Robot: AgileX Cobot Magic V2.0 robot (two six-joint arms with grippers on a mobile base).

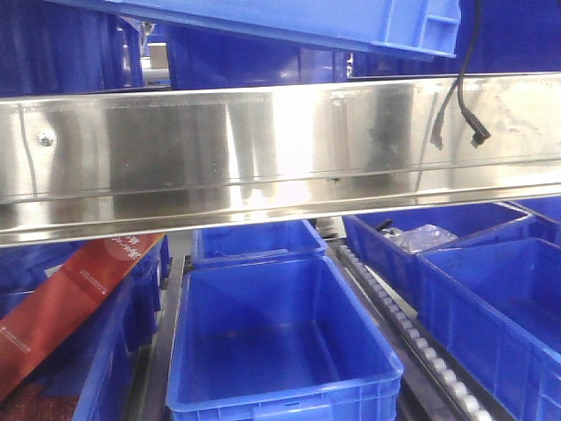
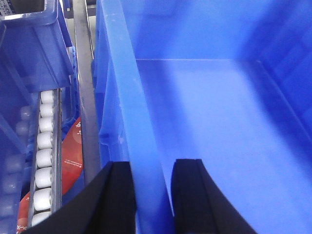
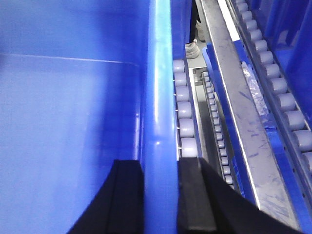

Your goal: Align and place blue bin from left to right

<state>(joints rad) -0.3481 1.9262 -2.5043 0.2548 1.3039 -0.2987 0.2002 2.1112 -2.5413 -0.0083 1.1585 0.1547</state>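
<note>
The left gripper (image 2: 151, 168) straddles the blue bin's (image 2: 214, 112) left wall, fingers (image 2: 119, 195) pinching the rim, with a roller track (image 2: 46, 161) at its nine o'clock. The right gripper (image 3: 160, 168) pinches the opposite wall, with rollers (image 3: 186, 126) at its three o'clock. Two-sided grips hold the bin tilted, right end lower, I'd judge. From the front, it hangs at twelve o'clock above the steel rail (image 1: 263, 149).

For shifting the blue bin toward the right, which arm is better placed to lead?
Probably the right. The right end effector straddles the blue bin at its right wall, beside the roller track. The left end effector grips the opposite wall, so it should only follow.
</note>
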